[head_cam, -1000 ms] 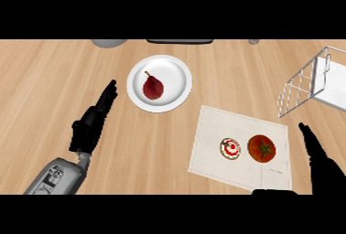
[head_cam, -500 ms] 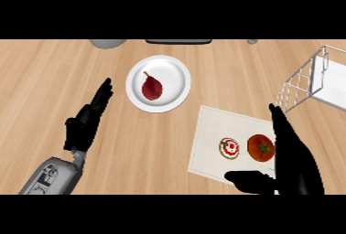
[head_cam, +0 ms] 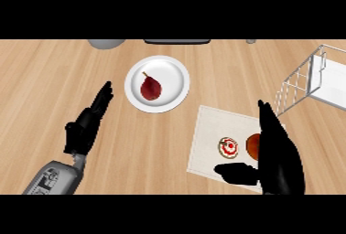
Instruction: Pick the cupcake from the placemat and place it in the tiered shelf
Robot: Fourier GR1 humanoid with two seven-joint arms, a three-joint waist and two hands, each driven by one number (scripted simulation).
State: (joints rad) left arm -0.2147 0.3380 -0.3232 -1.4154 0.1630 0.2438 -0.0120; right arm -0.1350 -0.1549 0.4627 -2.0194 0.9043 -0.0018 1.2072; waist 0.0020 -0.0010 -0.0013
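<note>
**Right hand over the placemat, beside the cupcake**

The right hand (head_cam: pixel 277 155) lies above the pale placemat (head_cam: pixel 209 137), fingers straight and wide, thumb spread toward the left, holding nothing. The cupcake (head_cam: pixel 229 146), white-topped with a red swirl, sits on the placemat just left of this hand, above the thumb. A round orange-red item (head_cam: pixel 252 145) shows between the cupcake and the palm, partly hidden by the hand; it is a tomato. The white wire tiered shelf (head_cam: pixel 307 82) stands on the tabletop (head_cam: pixel 40 77) beyond the fingertips, up and to the right. The left hand (head_cam: pixel 86 125) rests open, fingers up, well to the left. Between the hands, farther up, a white plate (head_cam: pixel 172 73) carries a dark red pear (head_cam: pixel 150 87).
</note>
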